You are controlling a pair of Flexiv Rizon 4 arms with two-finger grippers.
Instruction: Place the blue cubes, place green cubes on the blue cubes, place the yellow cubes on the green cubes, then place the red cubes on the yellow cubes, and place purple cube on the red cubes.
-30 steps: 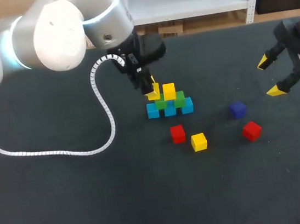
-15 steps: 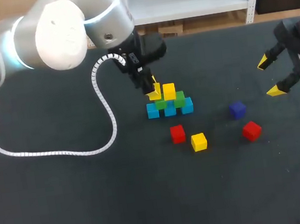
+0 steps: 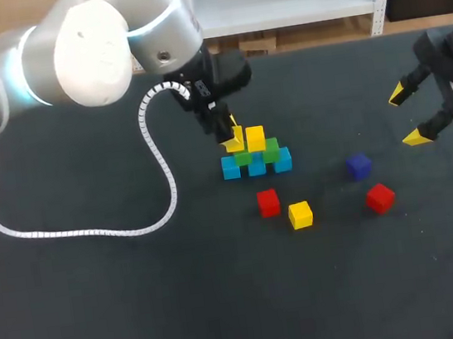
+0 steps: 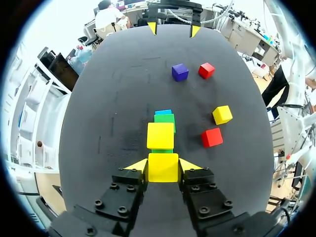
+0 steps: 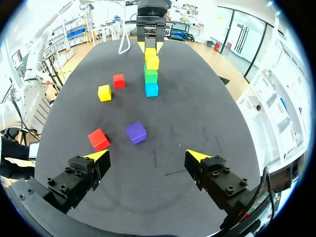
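Note:
A row of blue cubes (image 3: 257, 166) carries two green cubes (image 3: 270, 150), and one yellow cube (image 3: 256, 138) sits on the greens. My left gripper (image 3: 230, 139) is shut on a second yellow cube (image 4: 163, 167), held right beside the stacked yellow cube (image 4: 160, 135) above the stack's left end; whether it rests on the green cube I cannot tell. Loose on the table lie a red cube (image 3: 268, 202), a yellow cube (image 3: 300, 214), a red cube (image 3: 380, 197) and a purple cube (image 3: 359, 165). My right gripper (image 3: 411, 116) hangs open at the table's right, far from the cubes.
A white coiled cable (image 3: 76, 231) from the left arm hangs over the dark table (image 3: 145, 314) to the left of the stack. In the right wrist view the purple cube (image 5: 136, 132) and a red cube (image 5: 99, 138) lie ahead of the open right gripper (image 5: 147, 157).

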